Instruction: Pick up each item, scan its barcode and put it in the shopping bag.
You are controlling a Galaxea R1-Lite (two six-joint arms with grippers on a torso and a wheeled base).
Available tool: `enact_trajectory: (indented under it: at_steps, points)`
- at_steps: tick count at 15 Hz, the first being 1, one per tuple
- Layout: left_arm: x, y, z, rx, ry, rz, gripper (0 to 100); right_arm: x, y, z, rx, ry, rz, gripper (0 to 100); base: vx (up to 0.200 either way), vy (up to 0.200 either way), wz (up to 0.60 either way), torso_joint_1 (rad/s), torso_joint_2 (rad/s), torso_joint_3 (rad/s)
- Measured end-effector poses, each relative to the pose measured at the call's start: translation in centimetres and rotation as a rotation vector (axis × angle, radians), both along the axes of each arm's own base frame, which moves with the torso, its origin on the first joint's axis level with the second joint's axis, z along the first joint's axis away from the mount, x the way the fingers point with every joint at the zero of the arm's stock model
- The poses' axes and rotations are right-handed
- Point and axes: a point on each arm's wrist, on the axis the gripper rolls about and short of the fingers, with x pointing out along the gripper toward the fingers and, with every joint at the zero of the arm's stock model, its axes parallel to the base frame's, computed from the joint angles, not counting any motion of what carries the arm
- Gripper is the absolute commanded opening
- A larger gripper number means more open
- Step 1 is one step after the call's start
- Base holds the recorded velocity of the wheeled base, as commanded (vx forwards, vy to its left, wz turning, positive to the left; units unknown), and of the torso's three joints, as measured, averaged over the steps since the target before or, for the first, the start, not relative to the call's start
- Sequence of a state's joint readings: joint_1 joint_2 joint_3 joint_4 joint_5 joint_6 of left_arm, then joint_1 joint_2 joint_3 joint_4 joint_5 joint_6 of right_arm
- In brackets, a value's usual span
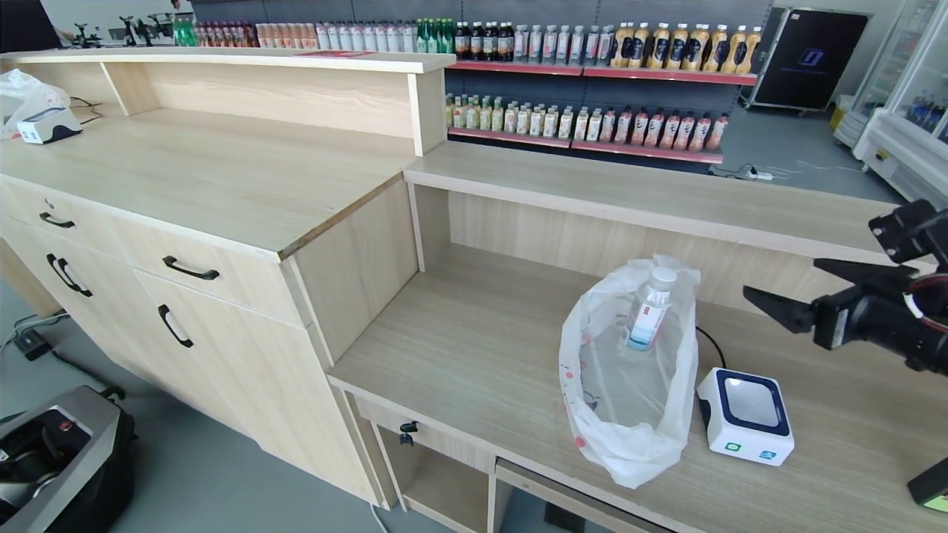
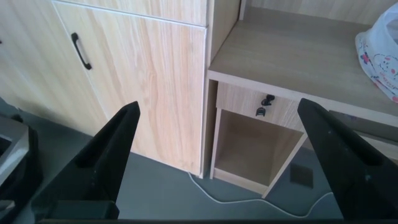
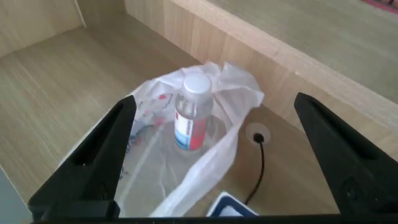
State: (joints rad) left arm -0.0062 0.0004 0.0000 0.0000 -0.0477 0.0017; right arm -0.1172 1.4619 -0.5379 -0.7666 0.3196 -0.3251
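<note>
Lower counter (image 1: 474,355): one bottle (image 1: 650,311), one shopping bag (image 1: 629,437), one scanner (image 1: 746,418). Upper counter (image 1: 207,170): one second scanner (image 1: 48,126).

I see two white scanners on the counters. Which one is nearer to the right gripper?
The scanner beside the shopping bag on the lower counter, close to the right gripper; the other scanner sits far away on the higher counter.
</note>
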Motion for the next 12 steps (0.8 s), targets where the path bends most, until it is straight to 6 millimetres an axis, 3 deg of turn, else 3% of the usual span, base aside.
enact_trajectory:
  at_steps: [3,6,10,12]
  points:
    - [0.0,0.0,0.0,0.0,0.0,0.001,100,-4.6,-1.9,0.1,-0.113,0.074,-0.212,100,0.0,0.0,-0.6,-0.002,0.0,0.004]
    - [0.0,0.0,0.0,0.0,0.0,0.0,100,-6.5,-2.0,0.7,-0.113,0.087,-0.317,100,0.0,0.0,-0.6,0.007,0.0,0.002]
    - [0.0,0.0,0.0,0.0,0.0,0.0,100,-6.6,-2.5,-0.1,-0.071,0.179,-0.469,100,0.0,0.0,-0.6,0.005,0.0,0.0]
    - [0.0,0.0,0.0,0.0,0.0,0.0,100,-5.8,-2.9,-1.0,-0.066,0.234,-0.473,100,0.0,0.0,0.0,0.0,0.0,0.0]
